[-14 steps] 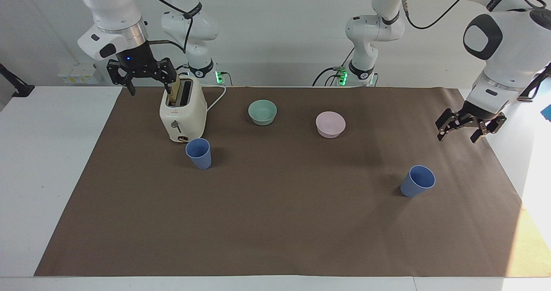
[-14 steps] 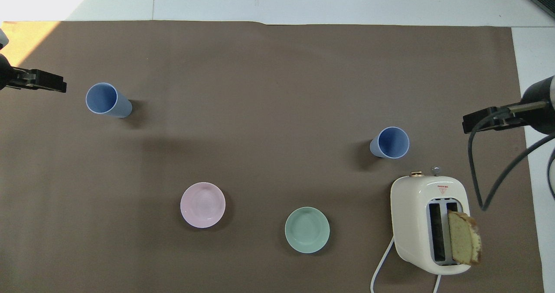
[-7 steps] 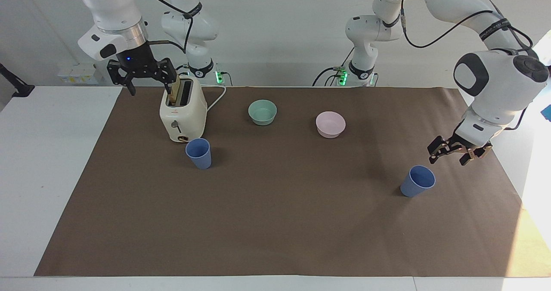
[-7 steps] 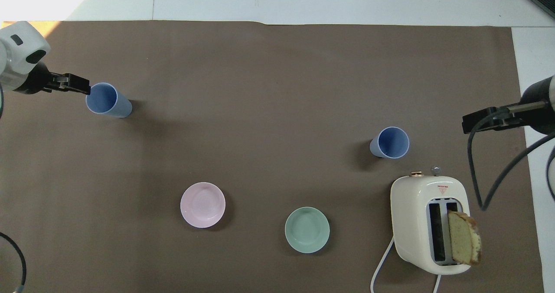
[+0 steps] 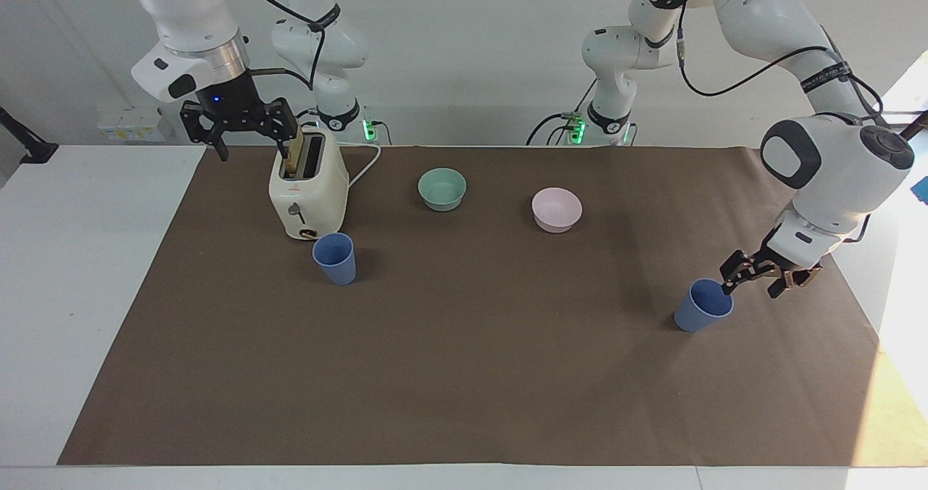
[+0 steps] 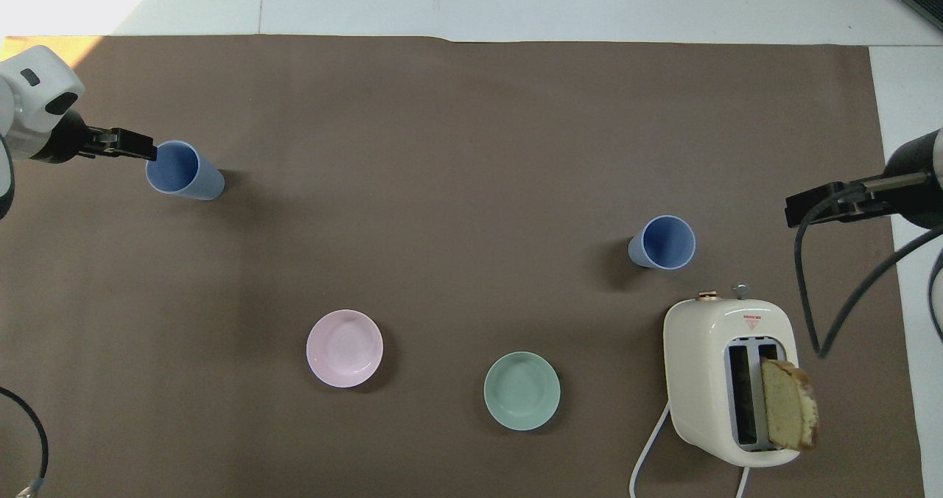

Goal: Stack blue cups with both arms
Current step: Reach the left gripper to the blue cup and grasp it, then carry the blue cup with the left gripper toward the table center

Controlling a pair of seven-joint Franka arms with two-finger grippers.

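Two blue cups (image 5: 335, 258) (image 5: 702, 306), two bowls (image 5: 442, 188) (image 5: 556, 209).

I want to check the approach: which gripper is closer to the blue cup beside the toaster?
Right. The right gripper hangs above the toaster, next to that blue cup; the left gripper is at the other cup.

One camera sat high across the tabletop (image 5: 464, 374), facing the two robot bases and taking in the whole brown mat. The other hung above the robots' end, looking steeply down and forward, somewhat closer. Both shared the mat, each turned half round from the other.
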